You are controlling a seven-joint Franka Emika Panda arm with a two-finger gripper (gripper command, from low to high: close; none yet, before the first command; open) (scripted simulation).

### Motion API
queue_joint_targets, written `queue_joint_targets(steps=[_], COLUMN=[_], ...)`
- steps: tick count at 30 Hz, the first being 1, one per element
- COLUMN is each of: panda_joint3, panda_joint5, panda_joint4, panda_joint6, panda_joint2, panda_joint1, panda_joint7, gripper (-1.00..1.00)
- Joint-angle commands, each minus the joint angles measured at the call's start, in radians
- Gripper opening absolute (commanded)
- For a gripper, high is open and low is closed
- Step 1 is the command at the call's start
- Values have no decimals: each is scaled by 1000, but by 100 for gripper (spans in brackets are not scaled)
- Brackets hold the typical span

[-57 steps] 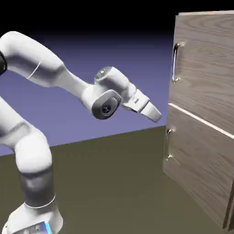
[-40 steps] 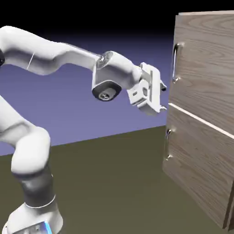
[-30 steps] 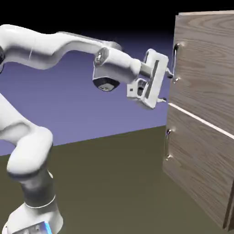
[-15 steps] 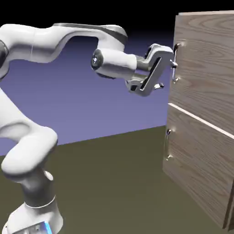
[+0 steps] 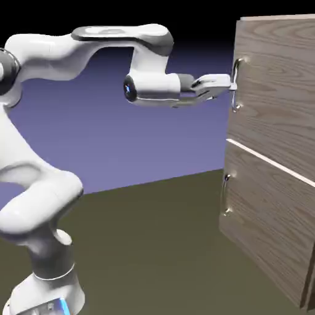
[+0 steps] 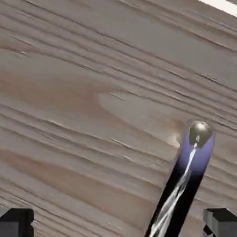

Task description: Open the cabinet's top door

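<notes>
The cabinet [image 5: 277, 184] of light wood grain stands at the exterior view's right. Its top door [image 5: 277, 86] is shut and flush, with a long silver bar handle [image 5: 235, 83] near its left edge. My gripper [image 5: 232, 86] reaches level from the left, its tips right at that handle. In the hand view the top door [image 6: 83, 102] fills the picture, and the handle [image 6: 185, 180] runs slantwise between my two fingertips [image 6: 16, 222], nearer the right one. The gripper [image 6: 118, 227] is open, its jaws apart on either side of the bar without pressing it.
The lower door [image 5: 271, 227] with its shorter handle [image 5: 226, 194] sits below a pale seam [image 5: 264, 159]. The arm's elbow [image 5: 123, 37] arches high at the exterior view's left. A dark olive floor [image 5: 154, 246] spreads under the arm.
The hand has risen and swung right toward the cabinet, rolling from a slanted pose to level. Its tips now stand at the top door's handle. The jaws have stayed open.
</notes>
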Motion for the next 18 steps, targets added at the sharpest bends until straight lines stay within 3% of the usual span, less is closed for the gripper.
queue_joint_targets(steps=[1,8,14,15,18], panda_joint3=[14,83,256,256,197], panda_joint5=[44,263,301,301,299], panda_joint4=[10,61,205,205,180], panda_joint6=[-1,-4,-13,-13,-22], panda_joint2=[-1,-9,85,85,106], panda_joint1=[-14,-82,-294,-294,-221], panda_joint7=[13,76,29,29,-5], gripper=[0,0,0,-100,-100])
